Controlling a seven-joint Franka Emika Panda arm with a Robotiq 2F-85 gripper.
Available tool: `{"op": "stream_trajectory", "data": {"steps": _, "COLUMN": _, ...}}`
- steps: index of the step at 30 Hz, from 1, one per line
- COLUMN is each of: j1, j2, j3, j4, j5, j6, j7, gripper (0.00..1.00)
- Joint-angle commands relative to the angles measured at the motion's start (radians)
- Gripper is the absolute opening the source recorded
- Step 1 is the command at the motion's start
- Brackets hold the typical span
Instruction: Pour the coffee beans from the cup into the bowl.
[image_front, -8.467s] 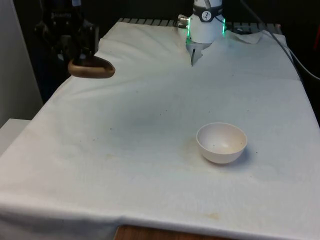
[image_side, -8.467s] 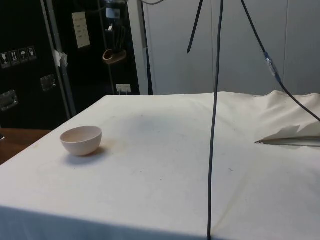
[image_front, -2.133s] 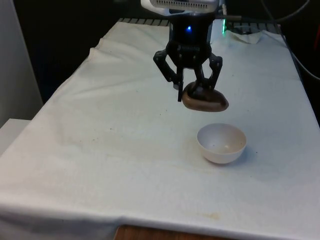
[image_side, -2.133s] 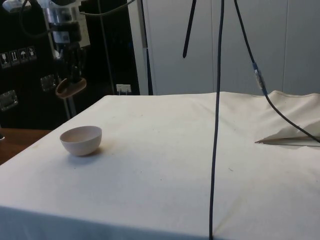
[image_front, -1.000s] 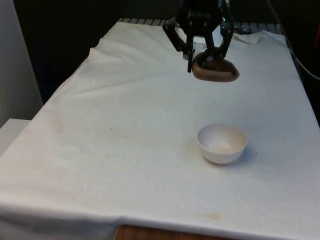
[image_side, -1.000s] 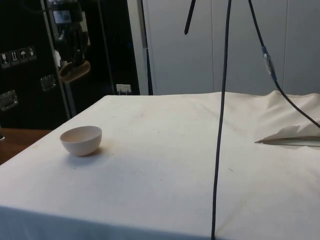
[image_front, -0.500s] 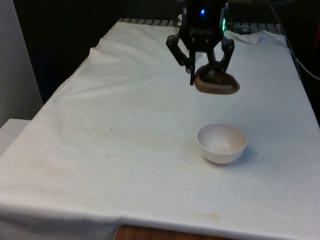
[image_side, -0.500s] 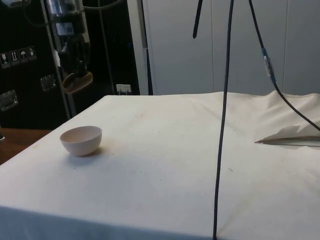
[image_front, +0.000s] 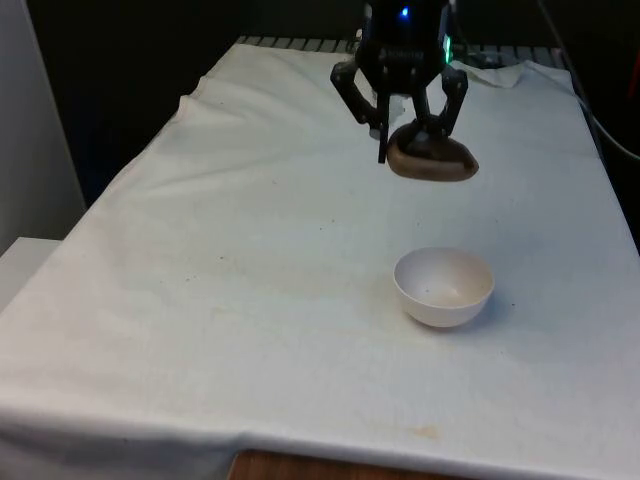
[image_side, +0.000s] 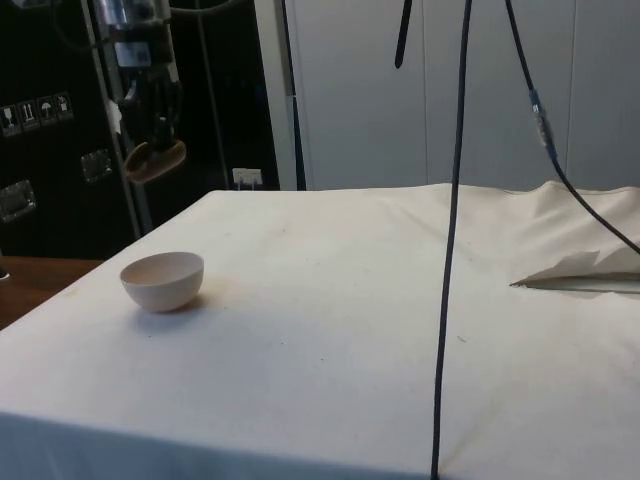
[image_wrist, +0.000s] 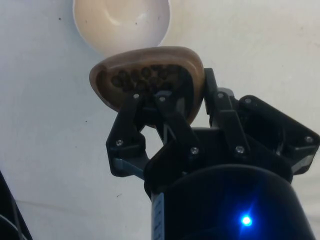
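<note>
The gripper (image_front: 417, 133) is clamped on the rim of a shallow brown cup (image_front: 432, 163) holding coffee beans (image_wrist: 142, 79), suspended above the table (image_front: 250, 250) on the far side of the white bowl (image_front: 443, 286). No legible writing on cup or bowl.

the bowl (image_wrist: 121, 22) is cut off by the wrist picture's edge, so only part of it shows. the gripper (image_wrist: 165, 100) covers part of the cup (image_wrist: 150, 80), and the beans (image_wrist: 142, 77) under it are hidden.

Brown cup (image_front: 432, 160) (dark beans (image_wrist: 142, 78)), white bowl (image_front: 443, 286).
</note>
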Motion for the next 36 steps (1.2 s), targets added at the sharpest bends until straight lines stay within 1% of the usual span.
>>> {"op": "stream_trajectory", "data": {"steps": 1, "j1": 0.006, "j2": -0.036, "j3": -0.002, "j4": -0.042, "j5": -0.006, "j6": 0.015, "j7": -0.003, "gripper": 0.01}}
{"op": "stream_trajectory", "data": {"steps": 2, "j1": 0.0, "j2": -0.006, "j3": 0.001, "j4": -0.003, "j5": -0.003, "j6": -0.002, "j7": 0.0, "gripper": 0.01}}
{"op": "stream_trajectory", "data": {"steps": 3, "j1": 0.005, "j2": -0.041, "j3": 0.0, "j4": -0.043, "j5": -0.008, "j6": 0.014, "j7": -0.003, "gripper": 0.01}}
{"op": "stream_trajectory", "data": {"steps": 11, "j1": 0.002, "j2": -0.06, "j3": 0.016, "j4": -0.137, "j5": -0.017, "j6": 0.093, "j7": 0.0, "gripper": 0.01}}
{"op": "stream_trajectory", "data": {"steps": 12, "j1": -0.005, "j2": -0.033, "j3": 0.02, "j4": -0.097, "j5": -0.013, "j6": 0.064, "j7": 0.0, "gripper": 0.01}}
{"op": "stream_trajectory", "data": {"steps": 13, "j1": 0.002, "j2": -0.062, "j3": 0.017, "j4": -0.148, "j5": -0.018, "j6": 0.103, "j7": 0.001, "gripper": 0.01}}
{"op": "stream_trajectory", "data": {"steps": 16, "j1": 0.004, "j2": -0.066, "j3": 0.019, "j4": -0.178, "j5": -0.026, "j6": 0.138, "j7": 0.006, "gripper": 0.01}}
{"op": "stream_trajectory", "data": {"steps": 20, "j1": 0.003, "j2": -0.068, "j3": 0.022, "j4": -0.194, "j5": -0.047, "j6": 0.163, "j7": 0.014, "gripper": 0.01}}
{"op": "stream_trajectory", "data": {"steps": 21, "j1": 0.003, "j2": -0.069, "j3": 0.024, "j4": -0.2, "j5": -0.063, "j6": 0.173, "j7": 0.019, "gripper": 0.01}}
{"op": "stream_trajectory", "data": {"steps": 22, "j1": -0.006, "j2": -0.047, "j3": 0.03, "j4": -0.165, "j5": -0.052, "j6": 0.143, "j7": 0.014, "gripper": 0.01}}
{"op": "stream_trajectory", "data": {"steps": 23, "j1": 0.003, "j2": -0.07, "j3": 0.024, "j4": -0.203, "j5": -0.072, "j6": 0.176, "j7": 0.022, "gripper": 0.01}}
{"op": "stream_trajectory", "data": {"steps": 24, "j1": 0.003, "j2": -0.07, "j3": 0.024, "j4": -0.203, "j5": -0.072, "j6": 0.176, "j7": 0.022, "gripper": 0.01}}
{"op": "stream_trajectory", "data": {"steps": 25, "j1": 0.003, "j2": -0.073, "j3": 0.026, "j4": -0.208, "j5": -0.093, "j6": 0.182, "j7": 0.029, "gripper": 0.01}}
{"op": "stream_trajectory", "data": {"steps": 30, "j1": 0.001, "j2": -0.084, "j3": 0.034, "j4": -0.227, "j5": -0.149, "j6": 0.19, "j7": 0.053, "gripper": 0.01}}
{"op": "stream_trajectory", "data": {"steps": 31, "j1": 0.0, "j2": -0.088, "j3": 0.04, "j4": -0.233, "j5": -0.172, "j6": 0.19, "j7": 0.065, "gripper": 0.01}}
{"op": "stream_trajectory", "data": {"steps": 32, "j1": -0.008, "j2": -0.082, "j3": 0.047, "j4": -0.22, "j5": -0.164, "j6": 0.169, "j7": 0.059, "gripper": 0.01}}
{"op": "stream_trajectory", "data": {"steps": 33, "j1": 0.0, "j2": -0.091, "j3": 0.042, "j4": -0.236, "j5": -0.185, "j6": 0.19, "j7": 0.073, "gripper": 0.01}}
{"op": "stream_trajectory", "data": {"steps": 36, "j1": -0.002, "j2": -0.095, "j3": 0.05, "j4": -0.243, "j5": -0.221, "j6": 0.188, "j7": 0.095, "gripper": 0.01}}
